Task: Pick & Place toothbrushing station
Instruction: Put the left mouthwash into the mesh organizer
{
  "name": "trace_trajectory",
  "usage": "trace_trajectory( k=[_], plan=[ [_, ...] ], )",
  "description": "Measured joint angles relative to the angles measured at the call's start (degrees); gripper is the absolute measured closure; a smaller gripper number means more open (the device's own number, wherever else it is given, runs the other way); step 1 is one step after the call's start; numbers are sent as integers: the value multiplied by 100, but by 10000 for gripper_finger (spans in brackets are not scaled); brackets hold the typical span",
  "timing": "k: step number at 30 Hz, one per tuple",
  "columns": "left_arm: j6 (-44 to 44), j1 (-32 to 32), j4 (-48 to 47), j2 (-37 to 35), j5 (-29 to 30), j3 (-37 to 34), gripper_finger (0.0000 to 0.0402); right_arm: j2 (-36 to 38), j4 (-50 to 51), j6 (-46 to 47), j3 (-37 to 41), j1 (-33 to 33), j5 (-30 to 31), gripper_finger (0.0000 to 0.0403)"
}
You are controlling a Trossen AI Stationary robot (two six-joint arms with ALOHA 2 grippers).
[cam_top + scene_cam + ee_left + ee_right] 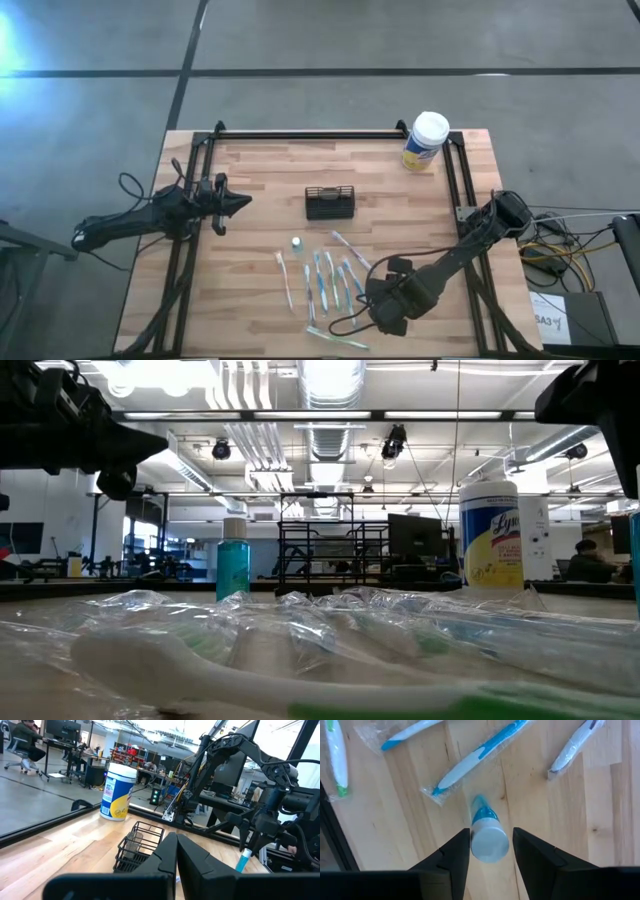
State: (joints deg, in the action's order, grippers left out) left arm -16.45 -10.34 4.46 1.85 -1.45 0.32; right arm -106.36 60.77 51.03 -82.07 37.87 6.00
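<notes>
Several wrapped brushes (325,280) lying side by side on the table (260,170), on the near side of the caddy (330,203) and a little apart from it. Above their outer end, the right gripper (491,833), pointing down, with its fingers apart on both sides of a small blue tube (481,814) with a white cap. One finger touching the cap, a thin gap at the other. No firm hold to be seen.

Possible trouble from here, as a guess only:
- Uneven closing on the round cap, and so a tube squeezed sideways, tipped over or slipping out on the way up.
- Low fingers catching the clear wrap of the closest brush and dragging it along.
- A small teal bottle (297,243), standing between the brushes and the caddy, knocked over by a careless pass.
- A light wire caddy pushed away by a drop that lands on its rim and not inside.

Caddy itself: small, black, rectangular, made of thin wire with open sides, upright near the middle of the table. Looks empty, apart from what may be a clear cup inside; hard to tell. Clearly shorter than a brush, so likely to hold a brush leaning out over the rim.

Beside the caddy, at the same depth but apart from it, the left gripper (243,203), closed on nothing and pointing towards it. Far behind the caddy, at the back corner, a yellow canister (425,142) with a white lid.
</notes>
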Motion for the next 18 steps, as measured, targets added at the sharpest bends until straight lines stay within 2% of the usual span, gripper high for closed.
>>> trace_trajectory(
  k=[9, 18],
  plan=[
    [0, 0, -23, 0, 0, 0, 390, 22, -47, -15, 217, -4, -194, 317],
    [0, 1, -28, 0, 0, 0, 390, 31, -15, -240, -22, -17, -157, 317]
  ],
)
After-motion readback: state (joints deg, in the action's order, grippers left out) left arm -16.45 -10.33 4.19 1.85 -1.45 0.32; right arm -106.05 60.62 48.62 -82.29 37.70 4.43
